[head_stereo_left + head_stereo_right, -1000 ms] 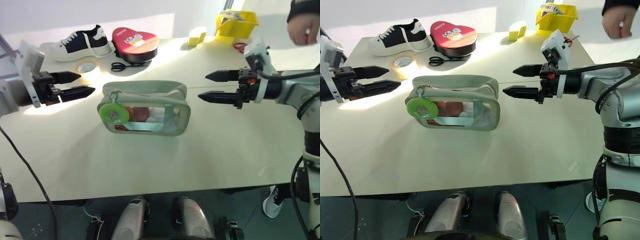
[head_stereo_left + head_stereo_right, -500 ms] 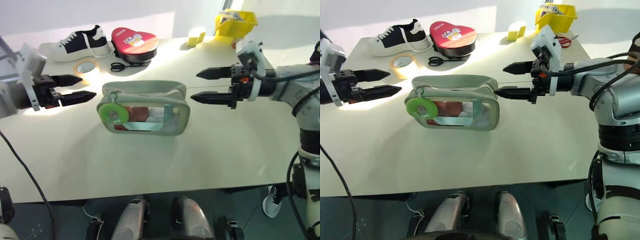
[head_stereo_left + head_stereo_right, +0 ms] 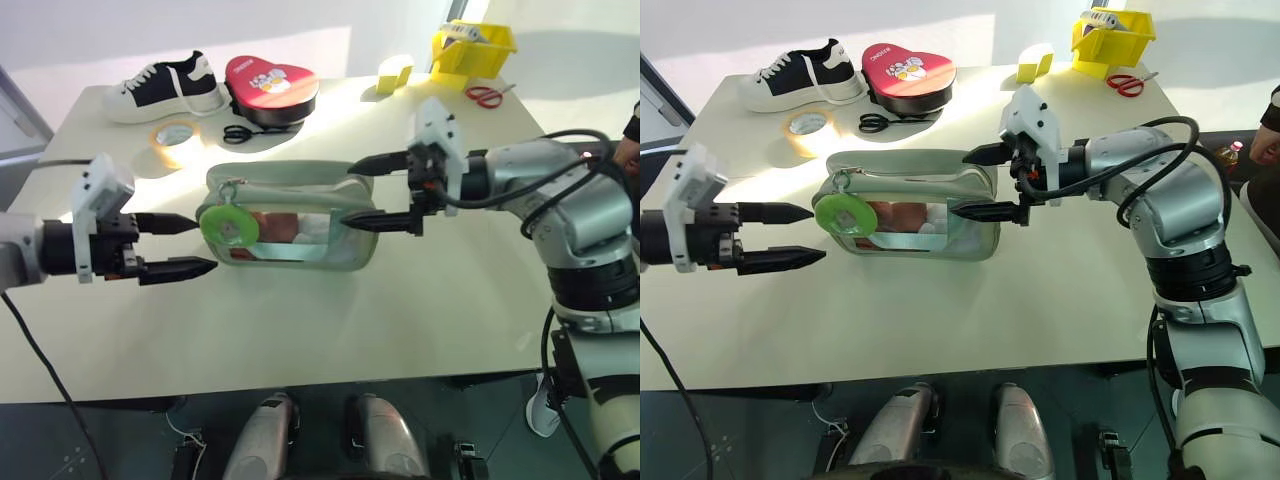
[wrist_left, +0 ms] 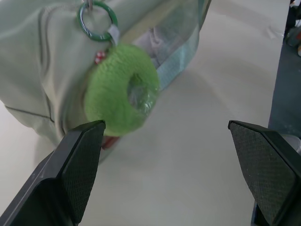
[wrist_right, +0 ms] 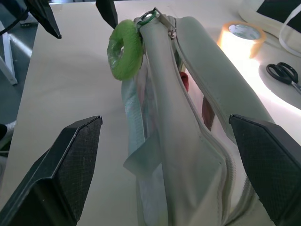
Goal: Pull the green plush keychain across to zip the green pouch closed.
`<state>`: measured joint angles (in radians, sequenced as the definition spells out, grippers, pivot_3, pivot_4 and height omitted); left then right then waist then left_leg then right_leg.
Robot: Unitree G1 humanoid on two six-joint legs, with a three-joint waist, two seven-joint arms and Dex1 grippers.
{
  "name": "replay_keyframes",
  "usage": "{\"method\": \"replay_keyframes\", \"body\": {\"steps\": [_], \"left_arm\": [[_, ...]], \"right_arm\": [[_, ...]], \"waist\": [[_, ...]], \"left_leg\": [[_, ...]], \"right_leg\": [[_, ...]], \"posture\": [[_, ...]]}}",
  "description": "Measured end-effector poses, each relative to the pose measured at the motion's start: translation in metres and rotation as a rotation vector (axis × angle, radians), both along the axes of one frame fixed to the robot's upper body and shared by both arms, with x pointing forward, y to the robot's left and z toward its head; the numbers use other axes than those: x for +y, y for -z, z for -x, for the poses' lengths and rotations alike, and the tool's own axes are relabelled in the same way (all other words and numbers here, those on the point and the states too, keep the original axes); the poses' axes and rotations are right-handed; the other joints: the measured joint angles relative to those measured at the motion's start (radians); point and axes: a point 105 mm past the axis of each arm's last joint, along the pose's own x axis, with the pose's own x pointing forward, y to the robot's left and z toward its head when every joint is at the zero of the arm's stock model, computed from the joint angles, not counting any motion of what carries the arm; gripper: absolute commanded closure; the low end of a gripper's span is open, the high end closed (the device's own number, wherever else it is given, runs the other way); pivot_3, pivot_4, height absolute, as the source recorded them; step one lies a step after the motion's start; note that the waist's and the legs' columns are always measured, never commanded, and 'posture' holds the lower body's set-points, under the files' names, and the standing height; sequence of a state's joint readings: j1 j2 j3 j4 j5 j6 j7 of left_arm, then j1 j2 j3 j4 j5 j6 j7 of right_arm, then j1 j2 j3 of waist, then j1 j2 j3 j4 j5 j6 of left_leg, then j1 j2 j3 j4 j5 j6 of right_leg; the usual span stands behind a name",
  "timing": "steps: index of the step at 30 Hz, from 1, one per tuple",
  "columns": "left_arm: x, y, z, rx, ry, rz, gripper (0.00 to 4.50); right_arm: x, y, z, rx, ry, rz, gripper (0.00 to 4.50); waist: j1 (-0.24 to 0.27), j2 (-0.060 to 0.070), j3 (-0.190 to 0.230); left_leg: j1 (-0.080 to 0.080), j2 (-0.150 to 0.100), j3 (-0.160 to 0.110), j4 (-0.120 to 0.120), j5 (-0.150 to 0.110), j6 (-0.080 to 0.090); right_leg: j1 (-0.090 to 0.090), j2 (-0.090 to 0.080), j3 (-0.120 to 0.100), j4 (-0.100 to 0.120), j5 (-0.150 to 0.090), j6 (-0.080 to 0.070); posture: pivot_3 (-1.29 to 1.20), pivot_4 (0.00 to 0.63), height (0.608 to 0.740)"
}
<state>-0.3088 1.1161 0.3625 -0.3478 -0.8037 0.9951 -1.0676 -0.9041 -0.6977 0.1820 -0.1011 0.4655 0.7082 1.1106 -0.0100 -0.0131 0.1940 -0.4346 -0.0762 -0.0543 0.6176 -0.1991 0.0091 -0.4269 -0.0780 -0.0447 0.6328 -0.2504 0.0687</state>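
We held both hands apart and empty, left hand (image 3: 180, 244) just beside the keychain (image 3: 226, 226), right hand (image 3: 368, 192) straddling the pouch's (image 3: 300, 205) far end.

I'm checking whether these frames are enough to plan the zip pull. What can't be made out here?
- Right gripper against the green pouch: the head views do not show whether its fingers touch the pouch's end.
- Pouch contents: red and white shapes behind the clear side; what they are is unreadable.
- Green plush keychain: its ring's link to the zip slider is cut off by the left wrist view's edge.
- Left gripper: open beside the keychain.
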Motion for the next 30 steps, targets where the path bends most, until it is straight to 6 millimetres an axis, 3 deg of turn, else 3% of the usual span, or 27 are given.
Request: {"method": "replay_keyframes", "body": {"steps": [2,9,20,21,22,29,30], "left_arm": [[0.004,-0.006,0.0,-0.024,-0.019,0.004,0.0],[0.008,0.004,-0.004,-0.012,-0.088,0.08,0.0],[-0.017,0.03,-0.02,0.021,-0.115,0.185,0.0],[-0.019,0.028,-0.023,0.013,-0.117,0.199,0.54],[-0.02,0.026,-0.024,0.0,-0.118,0.204,0.76],[-0.016,0.008,-0.029,-0.042,-0.112,0.211,4.25],[-0.015,0.006,-0.028,-0.043,-0.107,0.21,4.46]], "right_arm": [[-0.001,0.004,-0.003,-0.009,0.006,0.014,0.81],[-0.001,0.013,-0.007,-0.035,-0.002,0.051,4.44],[0.003,0.015,-0.01,-0.073,0.01,0.067,4.44],[0.003,0.015,-0.01,-0.073,0.012,0.068,4.5],[0.003,0.015,-0.01,-0.074,0.012,0.068,4.5],[0.003,0.016,-0.011,-0.077,0.021,0.072,4.5],[0.003,0.016,-0.012,-0.078,0.023,0.072,4.5]], "waist": [[-0.001,0.0,0.0],[-0.001,0.0,0.0],[0.0,0.0,0.0],[0.0,0.0,0.0],[0.0,0.0,0.0],[-0.001,0.0,0.0],[-0.001,0.0,0.0]], "left_leg": [[0.0,0.0,0.0,0.001,0.0,0.0],[0.0,0.0,0.0,0.001,0.0,0.0],[0.001,0.0,0.0,0.009,0.0,0.0],[0.001,0.0,0.0,0.011,0.0,0.0],[0.001,0.0,0.0,0.012,0.0,0.0],[0.001,0.0,0.001,0.013,0.0,0.0],[0.001,0.0,0.001,0.013,0.0,0.0]], "right_leg": [[0.0,0.0,0.0,0.0,0.0,0.0],[0.0,0.0,0.0,0.001,0.001,0.001],[0.001,0.001,0.001,0.008,0.002,0.001],[0.001,0.001,0.001,0.009,0.002,0.001],[0.001,0.001,0.001,0.011,0.002,0.001],[0.001,0.001,0.001,0.013,0.002,0.0],[0.001,0.001,0.001,0.013,0.002,0.0]], "posture": [[0.0,0.15,0.74],[0.0,0.15,0.74],[0.0,0.15,0.74],[0.0,0.15,0.74],[0.0,0.15,0.74],[0.0,0.15,0.74],[0.0,0.15,0.74]]}}
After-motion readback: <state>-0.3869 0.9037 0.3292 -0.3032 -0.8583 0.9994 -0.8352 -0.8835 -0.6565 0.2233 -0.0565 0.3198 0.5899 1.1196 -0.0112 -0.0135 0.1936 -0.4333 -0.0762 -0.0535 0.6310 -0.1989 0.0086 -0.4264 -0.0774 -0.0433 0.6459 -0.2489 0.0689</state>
